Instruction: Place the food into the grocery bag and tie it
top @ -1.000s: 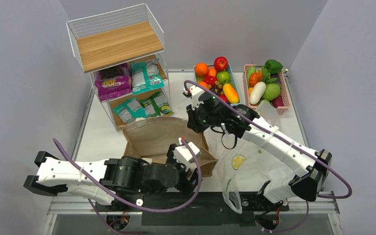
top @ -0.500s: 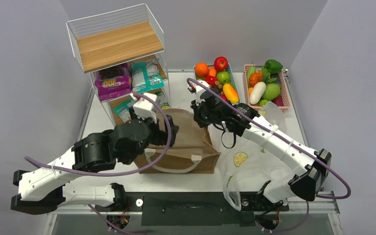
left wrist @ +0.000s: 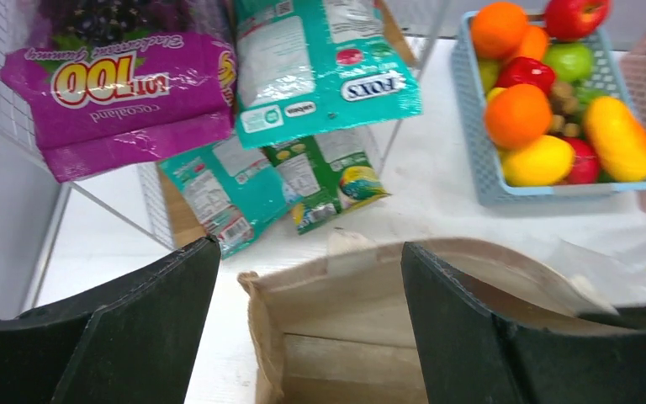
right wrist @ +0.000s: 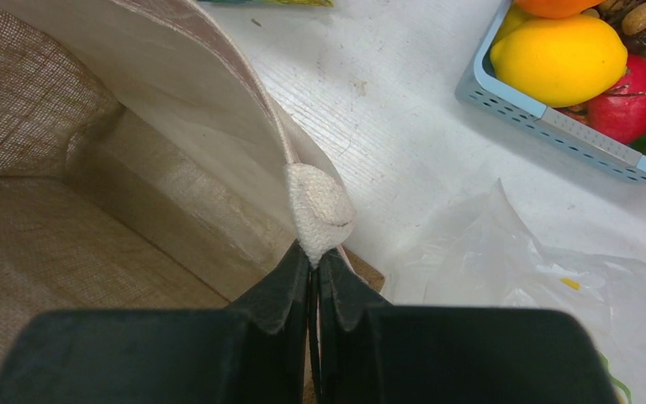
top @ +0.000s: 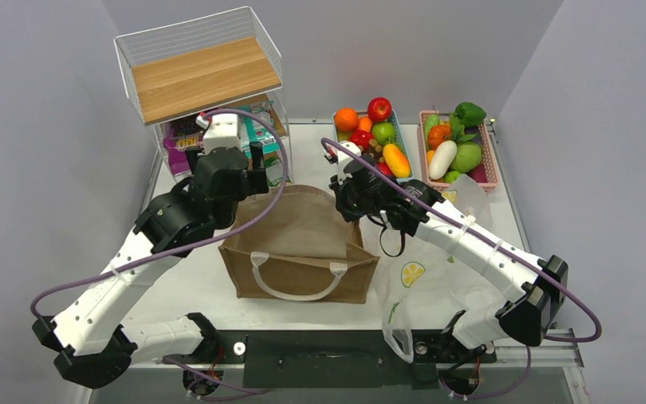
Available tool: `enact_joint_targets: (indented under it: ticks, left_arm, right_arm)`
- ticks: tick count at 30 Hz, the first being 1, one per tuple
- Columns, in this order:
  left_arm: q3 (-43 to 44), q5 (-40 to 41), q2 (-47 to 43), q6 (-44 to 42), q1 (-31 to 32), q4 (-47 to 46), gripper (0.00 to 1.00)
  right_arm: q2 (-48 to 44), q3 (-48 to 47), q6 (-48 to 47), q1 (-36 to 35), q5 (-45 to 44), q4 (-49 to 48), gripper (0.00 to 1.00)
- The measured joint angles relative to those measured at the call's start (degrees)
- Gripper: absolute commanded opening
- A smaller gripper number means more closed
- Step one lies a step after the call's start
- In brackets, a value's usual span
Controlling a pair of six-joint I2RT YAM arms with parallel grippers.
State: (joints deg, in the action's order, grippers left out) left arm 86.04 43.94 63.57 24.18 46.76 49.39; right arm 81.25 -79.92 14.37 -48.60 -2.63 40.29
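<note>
The snack packets lie on the wire shelf's two lower levels: purple (left wrist: 126,84), teal (left wrist: 320,67) and green (left wrist: 332,172). Round orange (left wrist: 517,114) and yellow (left wrist: 538,160) toy fruits sit in a blue basket (top: 397,133). The lemon-print plastic grocery bag (top: 425,282) lies flat at the right, also in the right wrist view (right wrist: 538,278). My left gripper (left wrist: 309,248) is open and empty over the back left rim of a brown jute tote (top: 303,244), just short of the packets. My right gripper (right wrist: 315,257) is shut on the tote's back right rim at the white handle end (right wrist: 320,210).
A wire shelf with a wooden top (top: 193,76) stands at the back left. A pink basket (top: 489,160) of toy vegetables stands at the back right. The open tote fills the table's middle.
My left arm has swung from the table's near edge up and back to the shelf. The tote now stands open. My right gripper has kept hold of its rim.
</note>
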Motion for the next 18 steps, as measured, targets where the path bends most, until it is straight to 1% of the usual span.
enact_joint_targets:
  ticks: [4, 7, 10, 18]
  left_arm:
    - [0.04, 0.13, 3.21, -2.47, -4.57, -0.79, 0.77]
    - [0.02, -1.51, 4.9, -5.29, -8.66, -2.69, 0.76]
    - [0.02, -2.21, 6.47, -8.28, -11.21, -4.09, 0.76]
    - [-0.09, -2.23, 12.74, -19.04, -12.96, -8.33, 0.76]
  right_arm:
    - [-0.15, 0.35, 0.15, 0.09, 0.0, -0.09, 0.0]
    - [-0.17, 0.63, 0.24, 0.17, 0.09, -0.42, 0.0]
    - [-0.17, 0.87, 0.37, 0.22, 0.42, -0.61, 0.0]
    - [-0.17, 0.92, 0.37, 0.22, 0.85, -0.79, 0.0]
